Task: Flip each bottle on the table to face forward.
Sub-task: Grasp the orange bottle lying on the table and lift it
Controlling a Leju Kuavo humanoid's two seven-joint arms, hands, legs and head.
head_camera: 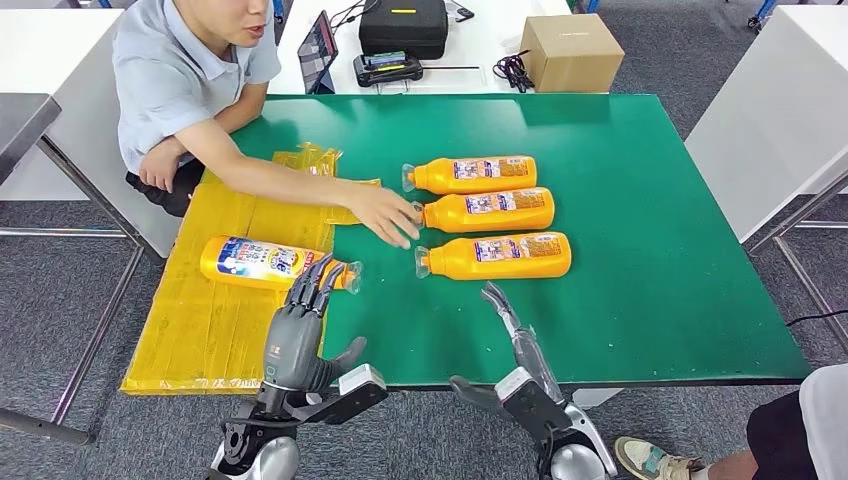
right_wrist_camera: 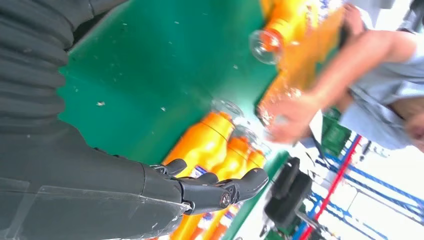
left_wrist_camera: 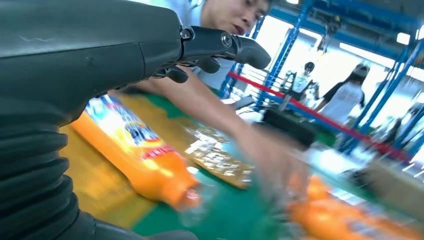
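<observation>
Head view shows both silver arms coming in over the near edge of the green desk (head_camera: 650,300). Nearest on the left, the left hand (head_camera: 300,335) reaches forward with its fingers spread and nothing held; its fingertips (head_camera: 318,275) lie over the neck end of the single bottle (head_camera: 262,262), though whether they touch it cannot be told. That bottle lies on its side on a yellow sheet (head_camera: 215,330) that covers the left part of the desk, its bright label up and its clear cap toward the middle of the desk. In the left wrist view the same bottle lies just beyond the hand, blurred. The right hand (head_camera: 512,330) sits near the desk's front edge, fingers straight and apart, holding nothing, short of the row of bottles.

Farther in, three orange bottles lie on their sides, parallel and close together, caps to the left: the nearest bottle (head_camera: 500,256), the middle bottle (head_camera: 488,210) and the far bottle (head_camera: 475,174). A person's hand (head_camera: 388,212) stretches across the desk and reaches the cap of the middle bottle.

Beyond the green desk stands a cardboard box (head_camera: 570,50) on a white table, with a black case (head_camera: 403,25) beside it.
</observation>
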